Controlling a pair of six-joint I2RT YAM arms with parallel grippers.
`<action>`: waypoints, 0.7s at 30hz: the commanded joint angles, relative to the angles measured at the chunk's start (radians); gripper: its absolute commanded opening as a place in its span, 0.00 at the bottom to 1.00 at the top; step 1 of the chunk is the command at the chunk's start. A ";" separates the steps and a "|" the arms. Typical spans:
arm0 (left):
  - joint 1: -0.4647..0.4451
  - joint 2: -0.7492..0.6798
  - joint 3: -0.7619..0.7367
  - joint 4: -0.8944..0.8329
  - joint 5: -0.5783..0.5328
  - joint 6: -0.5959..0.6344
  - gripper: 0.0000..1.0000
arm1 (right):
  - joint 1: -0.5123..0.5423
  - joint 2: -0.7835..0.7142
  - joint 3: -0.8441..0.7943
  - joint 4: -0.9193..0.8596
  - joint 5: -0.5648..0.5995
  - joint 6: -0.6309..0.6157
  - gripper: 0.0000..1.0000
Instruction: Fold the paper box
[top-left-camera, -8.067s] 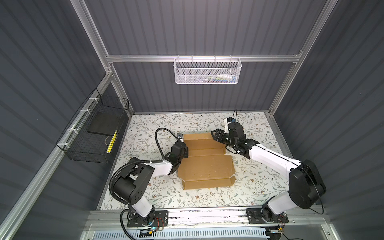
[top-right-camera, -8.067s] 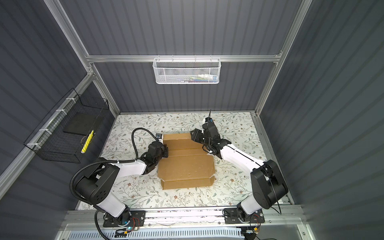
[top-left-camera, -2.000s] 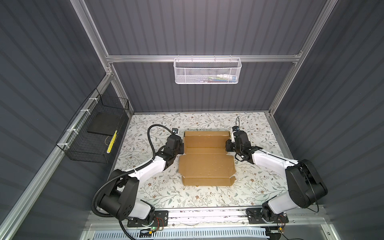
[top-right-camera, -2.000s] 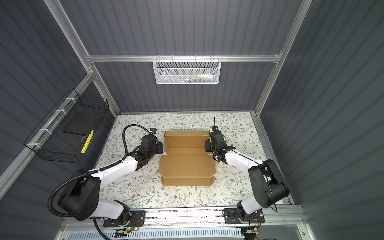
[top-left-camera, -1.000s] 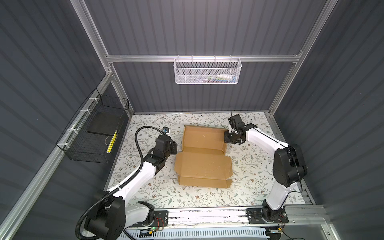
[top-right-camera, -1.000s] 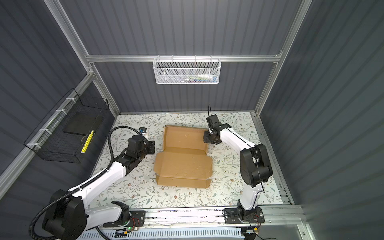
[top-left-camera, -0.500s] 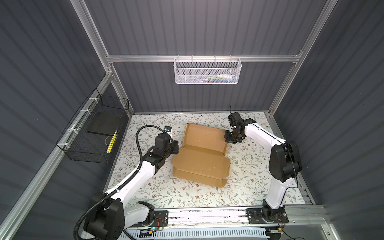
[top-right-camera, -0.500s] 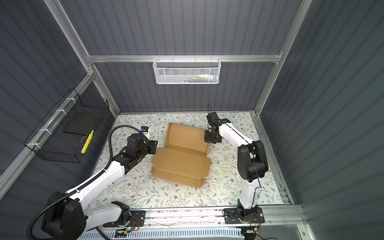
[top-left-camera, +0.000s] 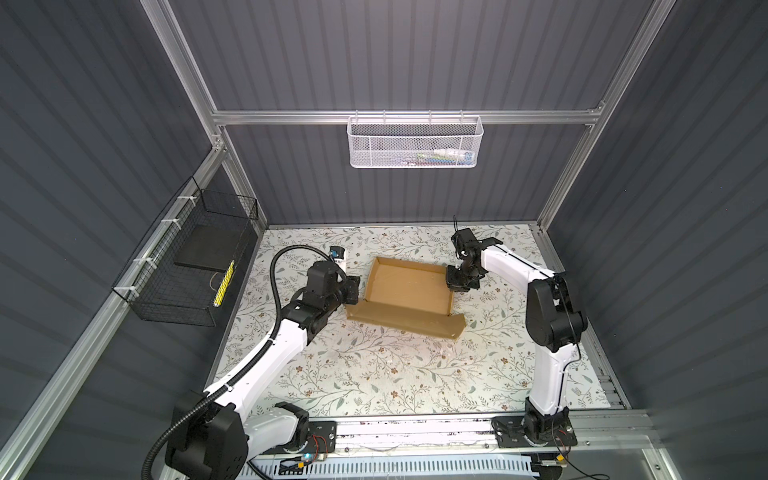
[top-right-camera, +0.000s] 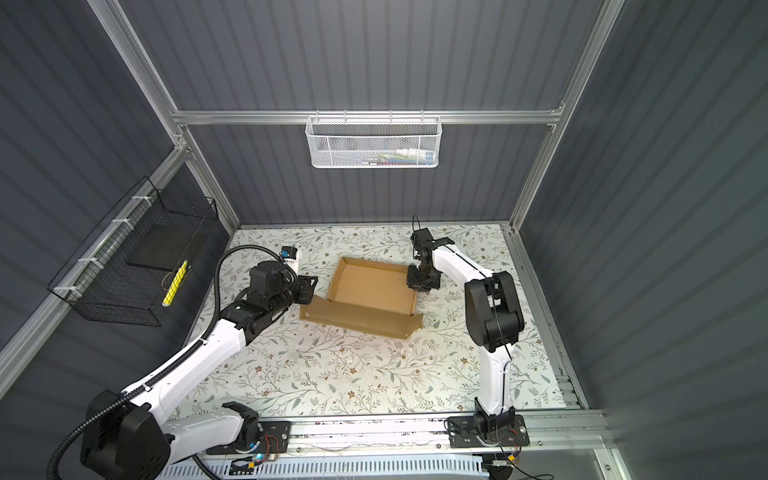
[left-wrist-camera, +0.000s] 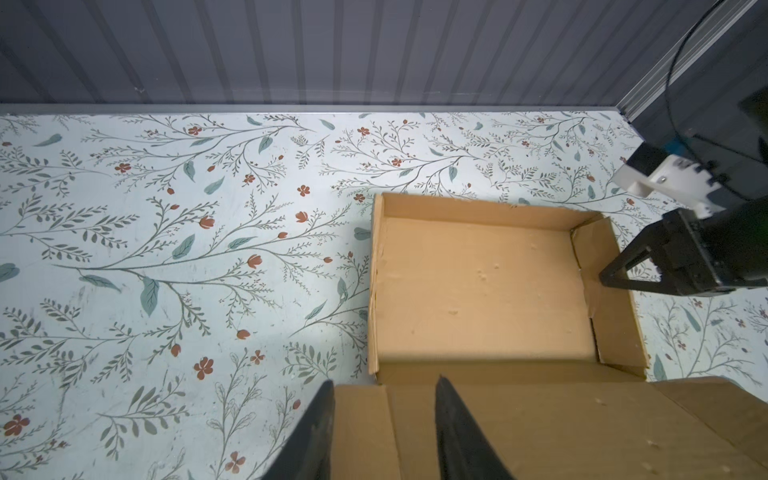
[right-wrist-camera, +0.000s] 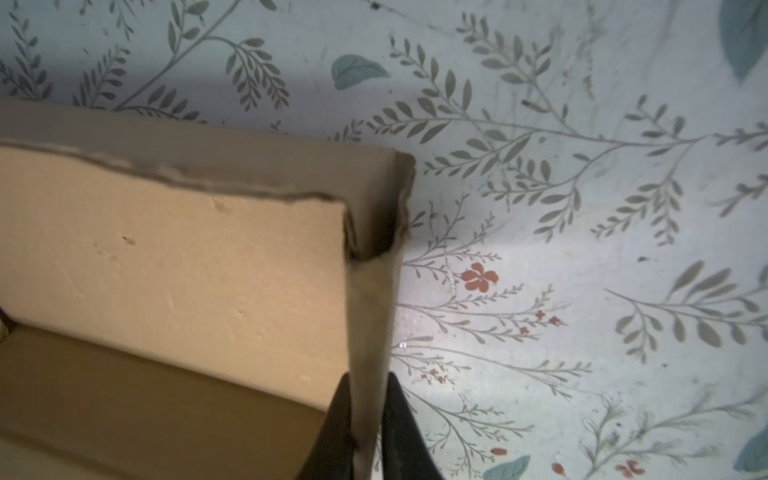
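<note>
The paper box (top-left-camera: 409, 286) (top-right-camera: 370, 291) is a brown cardboard tray, open on top, lying slightly askew at the middle back of the table. Its wide lid panel (top-left-camera: 407, 322) slopes toward the front. My right gripper (right-wrist-camera: 369, 376) (top-left-camera: 453, 286) is shut on the tray's right side wall (right-wrist-camera: 370, 316), which shows edge-on between the fingers. My left gripper (left-wrist-camera: 384, 380) (top-left-camera: 356, 291) is at the lid's left corner with its fingers apart. The corner flap (left-wrist-camera: 361, 432) fills the gap face-on, covering one finger's inner edge while the other finger (left-wrist-camera: 451, 415) lies over the cardboard.
A black wire basket (top-left-camera: 187, 270) hangs on the left wall and a white mesh basket (top-left-camera: 415, 141) on the back wall. The floral table surface (top-left-camera: 374, 374) stretches to the front rail. The back wall stands close behind the box.
The box has turned a little, its right end swinging toward the front. The lid panel looks much shorter from above, as if tilted up. Both grippers stayed at its two ends.
</note>
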 joint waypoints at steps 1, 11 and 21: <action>0.008 -0.029 0.052 -0.035 0.021 0.025 0.41 | -0.004 0.010 0.036 -0.035 -0.014 0.003 0.19; 0.008 -0.028 0.115 -0.085 0.040 0.023 0.43 | -0.007 0.006 0.039 -0.007 -0.029 0.014 0.32; 0.008 -0.029 0.227 -0.216 0.022 -0.015 0.45 | -0.016 -0.106 -0.014 0.062 -0.049 0.006 0.48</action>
